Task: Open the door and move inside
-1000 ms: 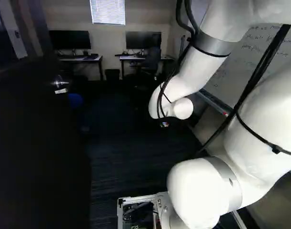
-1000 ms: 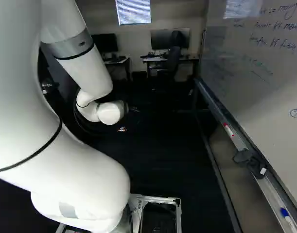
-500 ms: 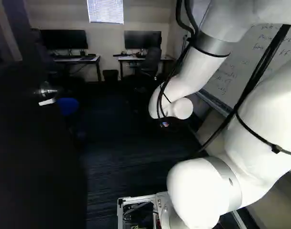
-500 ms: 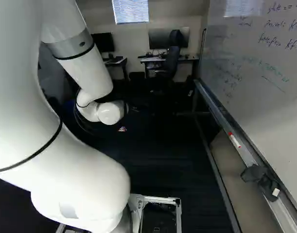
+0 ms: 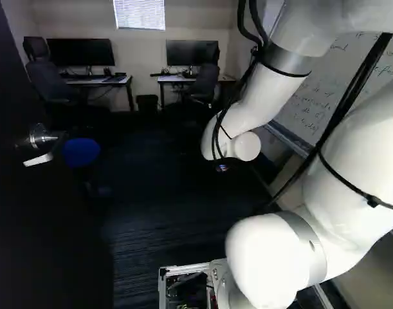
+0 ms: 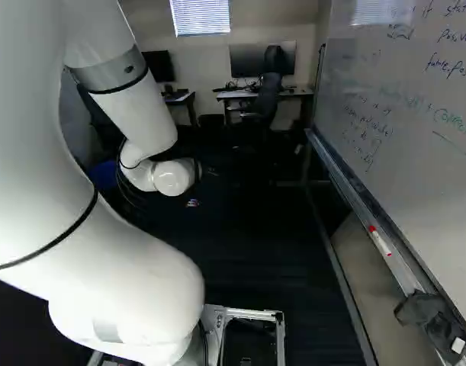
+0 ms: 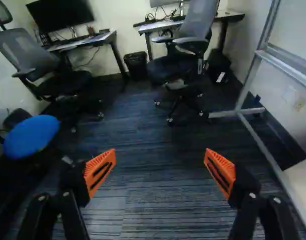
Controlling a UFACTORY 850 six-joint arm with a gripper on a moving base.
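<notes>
Door [image 5: 45,225] ajar at the left of the left base view, handle [image 5: 40,137] mid-left
Handwriting covers the whiteboard [image 6: 416,145], upper right of the right base view; bin [image 5: 146,103], contents hidden, stands between desks, upper left of the left base view; gripper [image 7: 159,162] spread wide above the carpet [image 7: 158,200]

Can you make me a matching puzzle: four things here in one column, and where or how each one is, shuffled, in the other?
Things
1. Orange finger pads
2. Round blue seat
3. Black waste bin
4. Red-and-white marker pen

Places or states
A. On the metal ledge of the whiteboard
B. Spread wide apart
C. On the floor, between two desks
D. Just right of the silver door handle in the left base view

Pairs: 1-B; 2-D; 3-C; 4-A
</notes>
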